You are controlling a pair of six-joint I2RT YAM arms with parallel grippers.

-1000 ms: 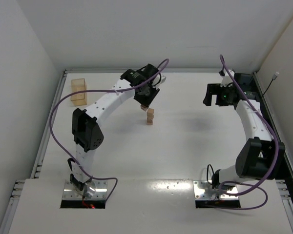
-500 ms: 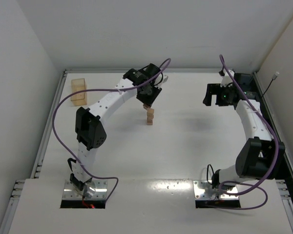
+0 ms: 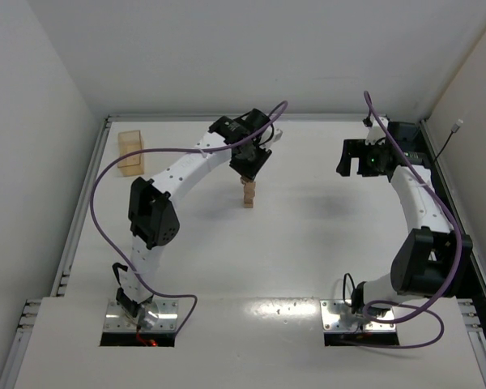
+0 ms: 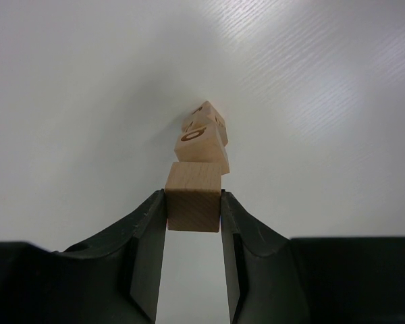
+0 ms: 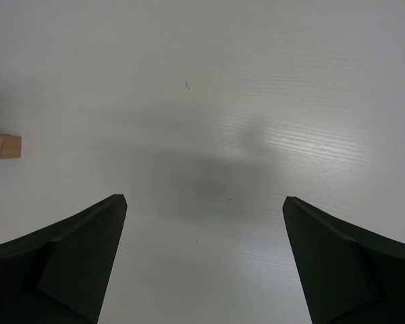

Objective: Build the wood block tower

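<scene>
In the left wrist view, my left gripper (image 4: 194, 200) is shut on a plain light-tan wood block (image 4: 194, 206), pinched at its two sides by the fingertips. Straight beneath it stands the tower (image 4: 202, 138), a narrow stack of tan cubes slightly twisted against each other, one with a dark printed mark on top. I cannot tell whether the held block touches the stack. From above, the left gripper (image 3: 246, 170) hangs right over the tower (image 3: 249, 195) mid-table. My right gripper (image 3: 364, 160) hovers open far to the right; its fingers (image 5: 88, 260) stand wide apart over bare table.
A larger open tan box (image 3: 130, 150) stands at the table's far left corner. A bit of tan wood (image 5: 3, 146) shows at the left edge of the right wrist view. A raised rim (image 3: 89, 203) borders the table, and white walls enclose it.
The left arm has shifted slightly to the right, keeping the held block over the tower. The right arm has not moved.
</scene>
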